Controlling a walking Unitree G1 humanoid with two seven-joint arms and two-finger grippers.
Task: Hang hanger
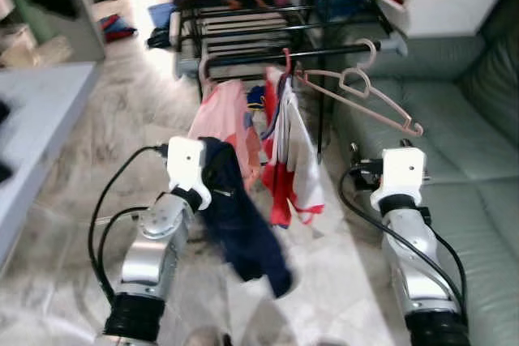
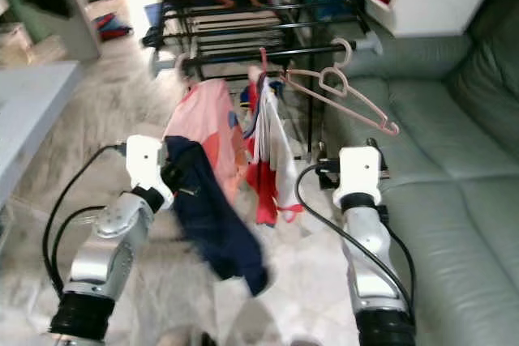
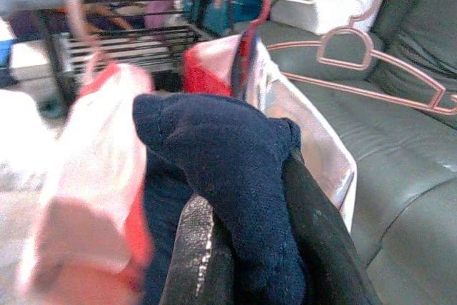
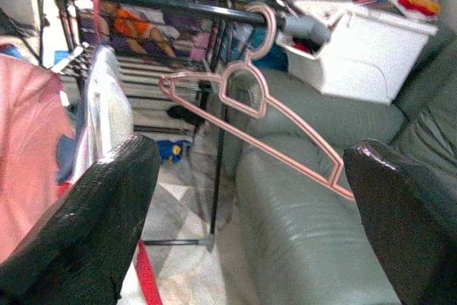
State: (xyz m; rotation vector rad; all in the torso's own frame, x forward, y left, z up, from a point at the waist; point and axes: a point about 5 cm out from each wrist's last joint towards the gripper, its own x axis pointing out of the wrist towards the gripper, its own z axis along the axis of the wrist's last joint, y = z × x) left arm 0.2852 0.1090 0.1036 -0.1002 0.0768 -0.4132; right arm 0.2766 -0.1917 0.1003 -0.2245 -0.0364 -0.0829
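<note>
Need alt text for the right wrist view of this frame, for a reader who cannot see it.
An empty pink hanger hangs by its hook from the black rack bar, tilted down over the grey-green sofa, seen between the open right gripper's two black fingers. Hung clothes sit beside it, and a white bin stands behind.

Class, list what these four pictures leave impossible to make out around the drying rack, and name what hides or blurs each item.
- Whether the navy garment is on a hanger: left wrist view, cloth covers the left tool.
- Pink garment's hanger shoulders: its own fabric hides them.
- Empty pink hanger's far tip: right wrist view, behind a finger of the open right tool.
- Contents of the white bin: blurred, cut off by the edge.
</note>
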